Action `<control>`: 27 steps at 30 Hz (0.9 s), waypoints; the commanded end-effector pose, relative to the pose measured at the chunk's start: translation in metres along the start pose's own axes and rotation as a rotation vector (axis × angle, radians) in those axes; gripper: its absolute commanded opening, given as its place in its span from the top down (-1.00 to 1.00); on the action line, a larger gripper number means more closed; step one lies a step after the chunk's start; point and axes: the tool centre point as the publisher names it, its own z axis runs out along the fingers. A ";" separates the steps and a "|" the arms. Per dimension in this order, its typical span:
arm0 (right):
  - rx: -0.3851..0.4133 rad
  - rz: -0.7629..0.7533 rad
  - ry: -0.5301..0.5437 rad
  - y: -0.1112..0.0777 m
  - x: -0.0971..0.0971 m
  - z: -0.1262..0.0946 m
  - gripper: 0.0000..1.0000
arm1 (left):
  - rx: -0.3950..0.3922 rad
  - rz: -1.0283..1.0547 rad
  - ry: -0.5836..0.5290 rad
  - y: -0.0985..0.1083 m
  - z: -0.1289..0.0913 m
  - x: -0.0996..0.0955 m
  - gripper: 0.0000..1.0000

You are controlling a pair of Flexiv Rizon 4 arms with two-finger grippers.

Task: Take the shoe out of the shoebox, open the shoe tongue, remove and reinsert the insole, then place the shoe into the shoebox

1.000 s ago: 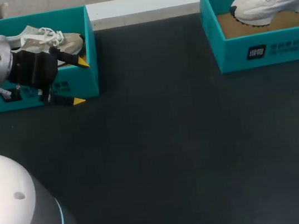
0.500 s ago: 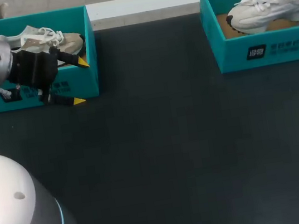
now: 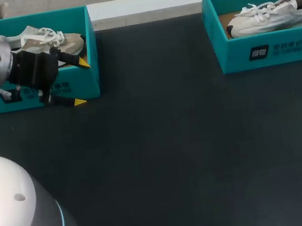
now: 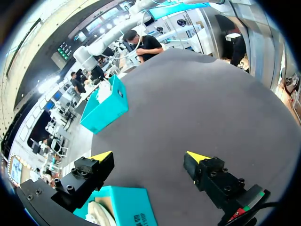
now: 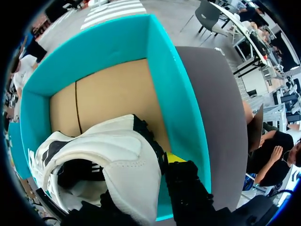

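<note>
In the right wrist view, right gripper (image 5: 141, 181) clamped on the heel of the white shoe (image 5: 117, 155). One yellow-tipped finger (image 5: 175, 158) wedged between heel and box wall, the other inside the shoe's opening. In the head view, only a dark sliver of that gripper, cut off at the edge beside the right shoebox (image 3: 269, 50). Shoe inside that box, tilted, toe low near the cardboard floor, heel higher toward the arm. Insole impossible to make out.

On the left, left gripper (image 3: 81, 82) spread wide, gripping nothing, slanting down at the front corner of the left shoebox (image 3: 29, 21). One tip over the corner, the other out in front of the front wall. Inside, a second, beige shoe (image 3: 69, 43), partly covered by the arm.

Dark logo and print on both box fronts, too small to read, the left one half hidden. Dark table (image 3: 167, 144) beneath.
</note>
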 end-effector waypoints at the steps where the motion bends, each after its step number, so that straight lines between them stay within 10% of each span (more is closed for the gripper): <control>1: 0.018 0.002 -0.003 0.000 0.001 0.007 1.00 | -0.004 0.000 0.001 -0.001 0.000 0.001 -1.00; 26: 0.174 0.030 -0.056 -0.024 -0.004 0.050 0.98 | -0.004 0.000 0.001 -0.001 0.000 0.001 -1.00; 27: 0.178 0.029 -0.058 -0.025 -0.003 0.051 0.51 | -0.004 0.000 0.001 -0.001 0.000 0.001 -1.00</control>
